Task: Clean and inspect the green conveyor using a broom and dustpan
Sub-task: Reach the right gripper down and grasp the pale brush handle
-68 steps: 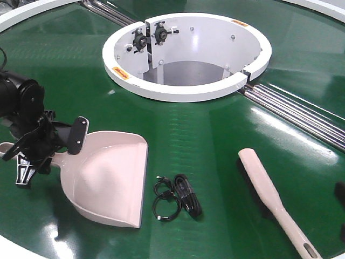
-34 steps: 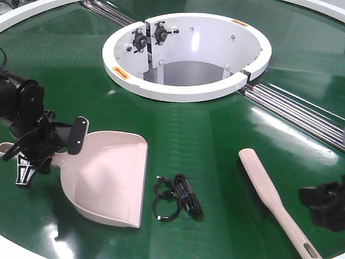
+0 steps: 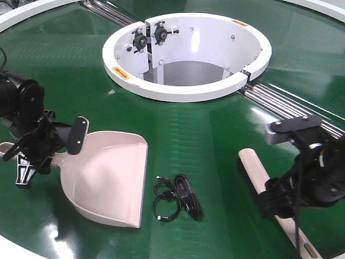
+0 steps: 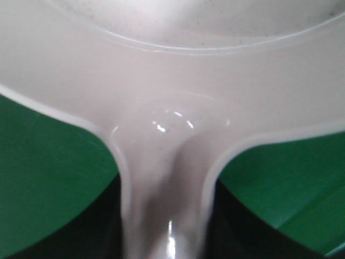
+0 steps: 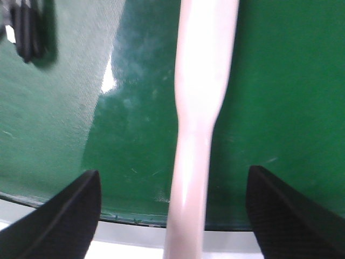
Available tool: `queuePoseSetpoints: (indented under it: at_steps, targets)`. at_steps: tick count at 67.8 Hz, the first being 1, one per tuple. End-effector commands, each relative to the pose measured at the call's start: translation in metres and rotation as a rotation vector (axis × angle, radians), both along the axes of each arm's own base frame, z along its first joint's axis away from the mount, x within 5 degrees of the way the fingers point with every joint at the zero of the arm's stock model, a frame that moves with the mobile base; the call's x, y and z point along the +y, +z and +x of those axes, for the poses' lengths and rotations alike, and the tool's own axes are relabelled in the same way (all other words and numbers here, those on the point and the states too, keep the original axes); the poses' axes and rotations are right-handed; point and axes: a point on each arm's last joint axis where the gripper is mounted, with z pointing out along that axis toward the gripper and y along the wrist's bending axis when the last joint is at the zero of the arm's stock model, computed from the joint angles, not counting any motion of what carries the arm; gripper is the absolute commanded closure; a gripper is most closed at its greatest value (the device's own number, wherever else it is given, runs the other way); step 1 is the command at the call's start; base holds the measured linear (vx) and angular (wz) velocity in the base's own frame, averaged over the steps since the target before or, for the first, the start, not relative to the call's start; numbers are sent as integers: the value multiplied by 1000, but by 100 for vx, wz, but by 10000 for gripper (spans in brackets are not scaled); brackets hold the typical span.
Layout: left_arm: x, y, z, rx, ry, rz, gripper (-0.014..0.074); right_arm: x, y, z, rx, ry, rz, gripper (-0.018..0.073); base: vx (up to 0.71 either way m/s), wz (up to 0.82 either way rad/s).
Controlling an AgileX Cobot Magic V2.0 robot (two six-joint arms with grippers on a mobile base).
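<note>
The beige-pink dustpan [image 3: 108,178] lies with its mouth to the right on the green conveyor [image 3: 205,127] at the left. My left gripper [image 3: 40,151] is shut on its handle. In the left wrist view the handle [image 4: 164,216] is pinched between two dark fingers [image 4: 99,226], with the scoop's back wall above. The broom [image 3: 254,171] lies at the right, bristles down. My right gripper [image 3: 280,208] hovers over its handle. In the right wrist view this gripper [image 5: 172,216] is open, and the fingers [image 5: 67,216] stand wide apart on either side of the broom handle [image 5: 202,81] without touching it.
A coil of black cable [image 3: 175,197] lies on the belt between dustpan and broom, and its edge shows in the right wrist view [image 5: 24,32]. The white central ring [image 3: 183,93] and steel rollers [image 3: 302,110] sit behind. The white rim [image 5: 129,237] runs just below the broom handle.
My right arm has come in from the right edge and now stands over the broom handle. The left gripper and dustpan have not moved.
</note>
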Motion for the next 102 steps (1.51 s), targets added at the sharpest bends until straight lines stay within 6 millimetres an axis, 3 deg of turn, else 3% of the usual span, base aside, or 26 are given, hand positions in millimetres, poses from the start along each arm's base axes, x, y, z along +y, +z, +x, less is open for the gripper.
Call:
queuePoseSetpoints:
  at_steps: [1,32,50,61,79,89,102]
  targets:
    - [-2,21,0,-83,6,-21,604,5,0,12,-18,-5,18,20,0,0]
    - [-2,21,0,-83,6,-21,604,14,-53,42,127,-98,-45,42,0,0]
    - [-2,21,0,-83,6,-21,604,16,-68,50,147,-123,-55,87,0,0]
    - [-2,21,0,-83,6,-21,604,14,-71,54,126,-137,-73,209,0,0]
    - [-2,21,0,-83,6,-21,604,11,-71,56,101,-125,-111,573,0,0]
    - [-2,21,0,-83,6,-21,604,11,-66,56,68,-126,-96,570,0,0]
    - [-2,21,0,-83,6,-21,604,11,-43,49,-8,-155,-34,567,0,0]
